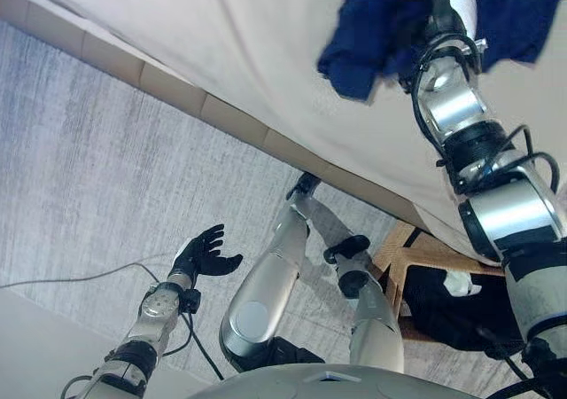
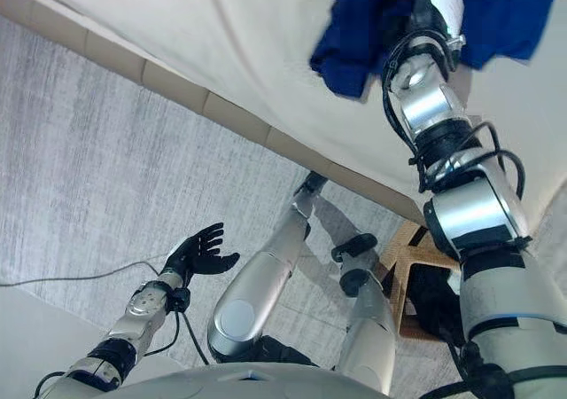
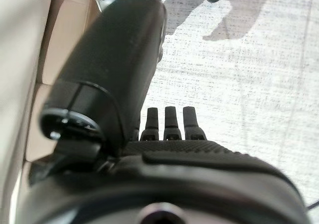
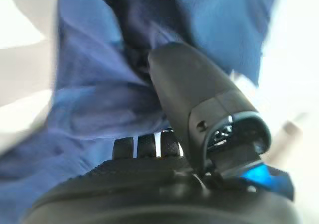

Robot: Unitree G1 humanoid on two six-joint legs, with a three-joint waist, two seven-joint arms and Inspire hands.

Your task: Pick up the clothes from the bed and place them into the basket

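Fingers (image 4: 144,147) of right hand (image 4: 189,114) curl into blue garment (image 1: 363,40) on bed (image 1: 221,53).

Dark blue garment (image 1: 372,35), crumpled and bunched on the cream bed (image 1: 221,53), folds spread to both sides of the right hand (image 4: 164,149). Wooden basket (image 1: 416,257) on floor, well below that hand, dark clothes inside.

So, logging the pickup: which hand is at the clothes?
The right hand, thumb pressed into the blue garment on the bed; the left hand hangs open over the floor.
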